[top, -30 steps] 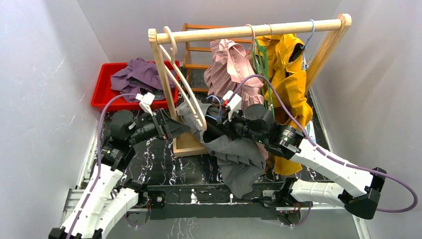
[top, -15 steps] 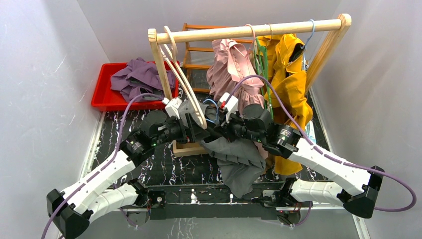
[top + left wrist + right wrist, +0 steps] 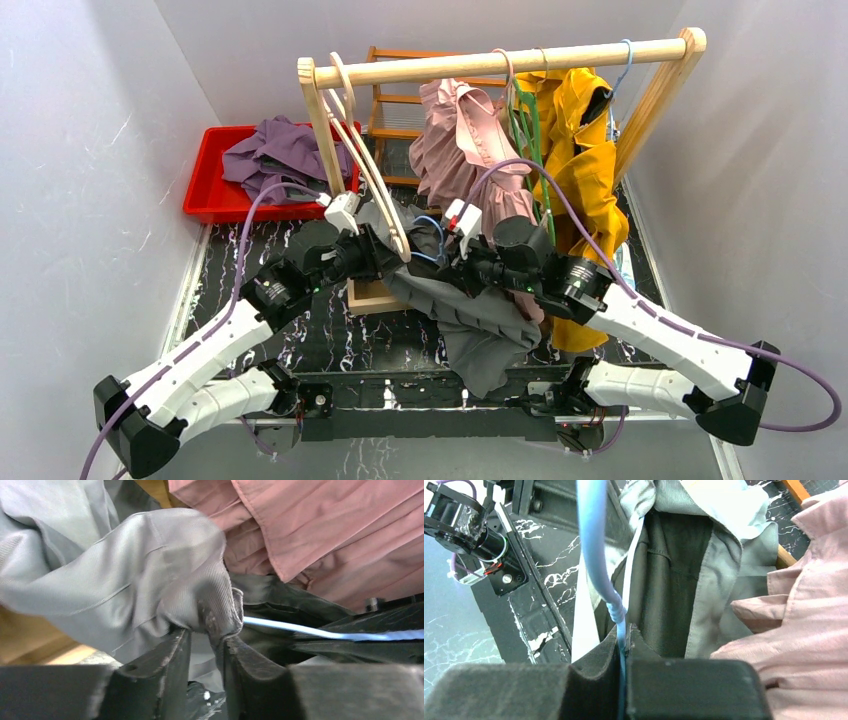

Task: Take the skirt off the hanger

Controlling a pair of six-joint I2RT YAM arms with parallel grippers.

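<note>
- Jaws of the left gripper [image 3: 206, 639] are closing on a bunched fold of the grey skirt [image 3: 482, 322]; the cloth is not yet pinched between both fingers [image 3: 167, 666].
- Jaws of the right gripper [image 3: 623, 641] are pressed together on the thin wire of the blue hanger [image 3: 596, 555], with no gap visible between the pads.
- Both grippers sit close together at the foot of the wooden rack [image 3: 500, 62], in front of the pink garment [image 3: 460, 140].
- Skirt position: its upper edge is bunched between the two grippers. The rest spreads down over the black marbled table [image 3: 330, 330] and hangs past the near edge beside the right arm's base.
- Right wrist view: the blue wire runs up from the fingers along the open waistband, whose dark inner side is showing. Cannot tell whether the waistband is fastened to the wire.
- Left wrist view: the blue wire passes just right of the bunched fold, with pink cloth above it.
- A bare wooden hanger [image 3: 365, 165] hangs at the left end of the rail, and its lower end is just beside the left gripper.
- Yellow garment [image 3: 582, 150] hangs at the right end of the rail.
- Red bin [image 3: 212, 180] sits at the far left and holds purple cloth [image 3: 275, 150].
</note>
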